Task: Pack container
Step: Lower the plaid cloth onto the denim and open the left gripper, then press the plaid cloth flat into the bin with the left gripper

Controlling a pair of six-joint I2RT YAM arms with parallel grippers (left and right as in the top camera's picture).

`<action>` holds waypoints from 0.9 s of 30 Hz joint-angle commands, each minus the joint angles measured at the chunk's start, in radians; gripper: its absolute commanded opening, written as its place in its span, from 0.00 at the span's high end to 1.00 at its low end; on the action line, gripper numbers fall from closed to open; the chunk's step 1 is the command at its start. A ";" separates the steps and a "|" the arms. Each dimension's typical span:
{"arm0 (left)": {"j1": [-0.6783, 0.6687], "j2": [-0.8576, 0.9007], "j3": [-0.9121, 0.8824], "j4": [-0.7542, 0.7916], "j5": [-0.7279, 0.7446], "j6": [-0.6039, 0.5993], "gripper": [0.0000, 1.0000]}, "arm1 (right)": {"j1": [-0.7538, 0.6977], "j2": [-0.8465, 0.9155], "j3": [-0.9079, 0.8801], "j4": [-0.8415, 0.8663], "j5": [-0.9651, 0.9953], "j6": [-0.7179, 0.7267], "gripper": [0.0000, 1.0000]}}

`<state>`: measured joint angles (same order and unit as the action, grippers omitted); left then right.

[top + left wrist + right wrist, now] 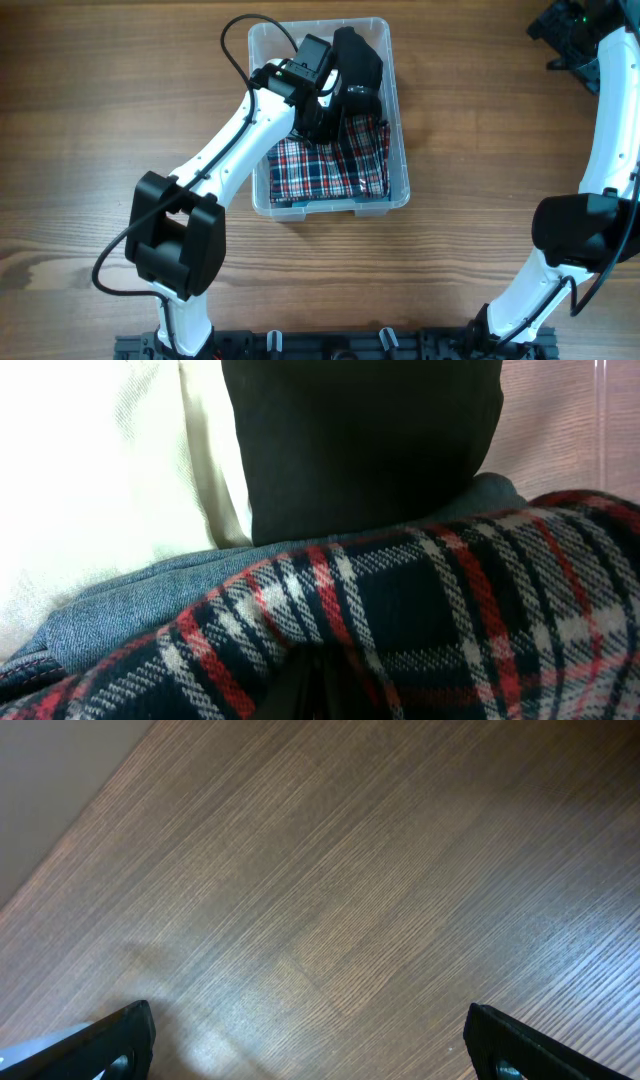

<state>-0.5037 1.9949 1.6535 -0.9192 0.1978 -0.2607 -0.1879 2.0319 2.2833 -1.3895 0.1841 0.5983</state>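
Observation:
The clear container (399, 192) stands at the table's far middle. In it lie a red, white and navy plaid garment (330, 168) at the near end and a black garment (362, 58) at the far end. My left gripper (324, 124) reaches down into the container where the two meet. In the left wrist view its fingers (305, 690) sit close together, buried in a fold of the plaid garment (450, 620). The black garment (360, 450), a cream cloth (100, 480) and blue denim (130, 600) lie behind. My right gripper (310, 1040) is open and empty above bare table.
The right arm's gripper (562, 35) is held at the far right corner, well away from the container. The container's clear wall (565, 420) shows at the upper right of the left wrist view. Wooden table (480, 110) surrounds the container.

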 commanded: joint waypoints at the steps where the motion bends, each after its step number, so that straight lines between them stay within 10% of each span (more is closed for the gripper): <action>1: 0.008 -0.024 0.017 0.013 -0.053 -0.016 0.93 | 0.003 0.013 -0.004 0.002 0.003 0.004 0.00; 4: 0.011 -0.154 0.029 0.014 -0.077 -0.016 0.85 | 0.003 0.013 -0.004 0.002 0.003 0.004 0.00; 8: 0.016 -0.336 0.029 -0.006 -0.078 -0.016 0.03 | 0.003 0.013 -0.004 0.002 0.003 0.005 0.01; 27: 0.019 -0.674 0.029 -0.383 -0.121 -0.017 0.00 | 0.003 0.013 -0.004 0.002 0.003 0.004 0.00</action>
<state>-0.4904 1.3231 1.6722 -1.3022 0.0925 -0.2756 -0.1879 2.0319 2.2833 -1.3895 0.1841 0.5983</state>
